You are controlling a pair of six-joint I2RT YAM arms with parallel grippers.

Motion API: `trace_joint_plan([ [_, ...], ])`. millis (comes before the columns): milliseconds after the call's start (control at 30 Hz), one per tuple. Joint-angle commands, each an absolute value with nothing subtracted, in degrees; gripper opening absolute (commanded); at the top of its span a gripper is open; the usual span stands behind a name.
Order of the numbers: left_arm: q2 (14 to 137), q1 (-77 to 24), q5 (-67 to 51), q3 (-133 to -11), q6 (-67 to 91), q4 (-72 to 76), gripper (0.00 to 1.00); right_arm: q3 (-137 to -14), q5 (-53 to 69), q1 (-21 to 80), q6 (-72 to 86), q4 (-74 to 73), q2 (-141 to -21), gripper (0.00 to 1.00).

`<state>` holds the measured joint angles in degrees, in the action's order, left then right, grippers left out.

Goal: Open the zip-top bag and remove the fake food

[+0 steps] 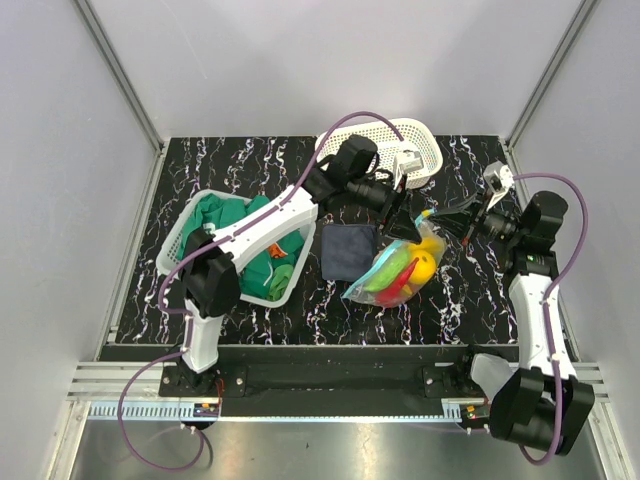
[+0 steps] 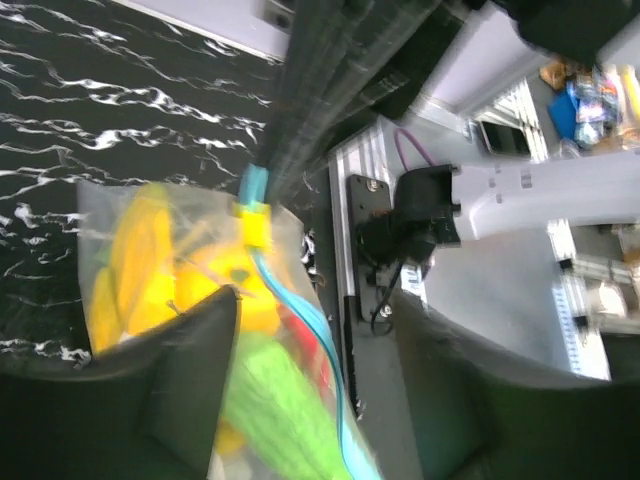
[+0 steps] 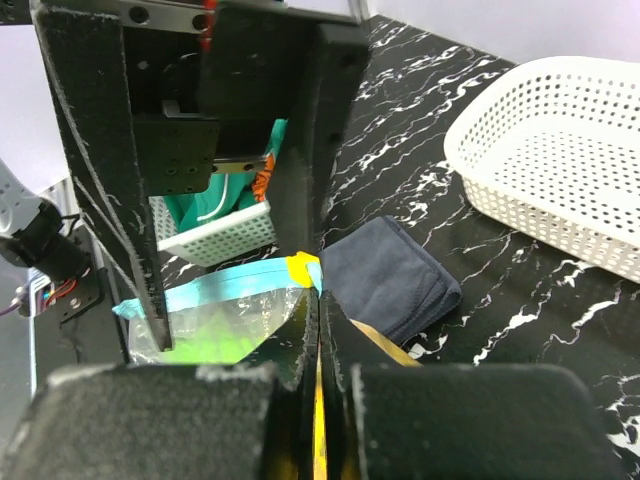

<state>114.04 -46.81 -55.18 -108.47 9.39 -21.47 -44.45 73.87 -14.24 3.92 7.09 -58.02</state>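
Opening step. My right gripper (image 3: 319, 330) is pinched together on the mouth of the clear crinkly zip-top bag (image 1: 372, 285) by its yellow slider (image 3: 303, 268). My left gripper (image 2: 315, 300) stands apart, astride the teal zip strip (image 3: 215, 285). Bag hangs from my right gripper above the table, glossy plastic fake food (image 1: 410, 265) inside. Next: left closes on the opposite lip, then pull apart. Can't tell if the zip has parted; the pinch point is mostly hidden.

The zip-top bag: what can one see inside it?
Through the clear zip-top bag, a yellow piece, a green piece and a red piece are visible. Anything lying beneath these pieces is covered, so their full number cannot be told.
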Motion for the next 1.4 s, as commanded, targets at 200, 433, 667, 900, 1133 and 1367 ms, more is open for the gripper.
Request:
trace_joint_plan([
  [200, 108.37, -47.9, -42.81, -108.81, 13.89, -11.17, 0.64, -45.35, 69.43, -13.27, 6.59, 2.29, -51.6, 0.0],
  [433, 109.42, -48.16, -42.71, -109.95, 13.97, -9.93, 0.39, -45.35, 71.01, -13.27, 5.89, 2.02, -51.59, 0.0],
  [667, 109.95, -48.16, -43.86, -110.13, 13.36, -10.37, 0.18, -44.65, 69.53, -13.27, 5.27, 1.93, -51.16, 0.0],
  [900, 108.99, -48.25, -42.98, -107.76, 12.39, -11.51, 0.0, -45.44, 65.84, -13.27, 8.16, 2.2, -51.33, 0.0],
  [1133, 102.67, -48.43, -38.33, -99.69, 10.29, -13.09, 0.0, -46.32, 55.83, -13.71, 14.06, 1.67, -51.33, 0.0],
  [1367, 96.16, -48.87, -35.07, -89.32, 12.04, -14.24, 0.0, -47.28, 51.51, -14.5, 13.36, 0.35, -53.26, 0.0],
])
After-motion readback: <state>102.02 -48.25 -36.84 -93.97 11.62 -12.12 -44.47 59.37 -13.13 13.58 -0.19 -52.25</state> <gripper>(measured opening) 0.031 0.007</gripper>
